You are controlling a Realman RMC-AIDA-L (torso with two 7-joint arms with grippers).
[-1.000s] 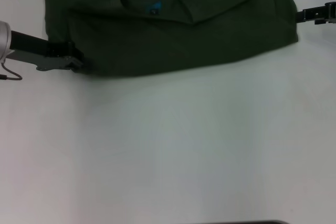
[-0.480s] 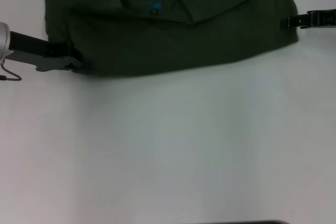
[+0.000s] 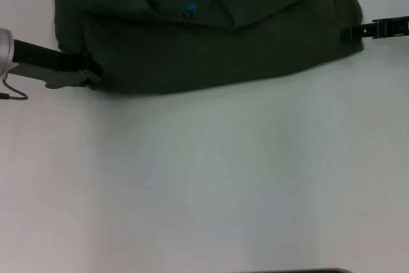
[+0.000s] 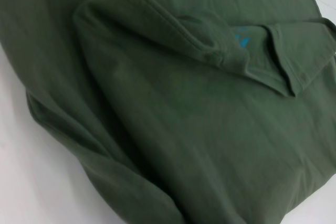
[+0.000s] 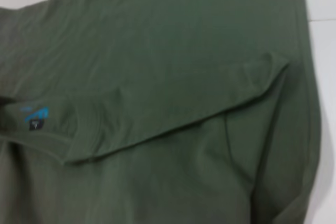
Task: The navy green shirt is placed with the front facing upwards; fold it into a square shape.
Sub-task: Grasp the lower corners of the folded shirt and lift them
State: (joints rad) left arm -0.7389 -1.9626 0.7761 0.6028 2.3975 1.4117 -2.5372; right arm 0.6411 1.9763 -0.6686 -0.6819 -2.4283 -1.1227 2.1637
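Observation:
The navy green shirt (image 3: 211, 36) lies across the far part of the white table (image 3: 204, 177), partly folded. A flap is turned over near the ribbed collar, where a small label with blue print (image 3: 187, 11) shows. My left gripper (image 3: 94, 78) sits at the shirt's near left corner, touching the cloth. At the shirt's right edge, my right gripper (image 3: 348, 31) reaches in from the side. The left wrist view is filled by the shirt (image 4: 184, 129) and its label (image 4: 241, 38). The right wrist view shows the shirt (image 5: 157, 77), its folded flap and the label (image 5: 34, 119). No lettering shows.
Bare white table runs from the shirt's near hem towards me. A thin dark edge (image 3: 294, 271) shows at the very front. A thin cable (image 3: 13, 94) loops under the left arm.
My right gripper has moved inwards from the far right to the shirt's right edge and dropped slightly. The left gripper and the shirt have stayed put.

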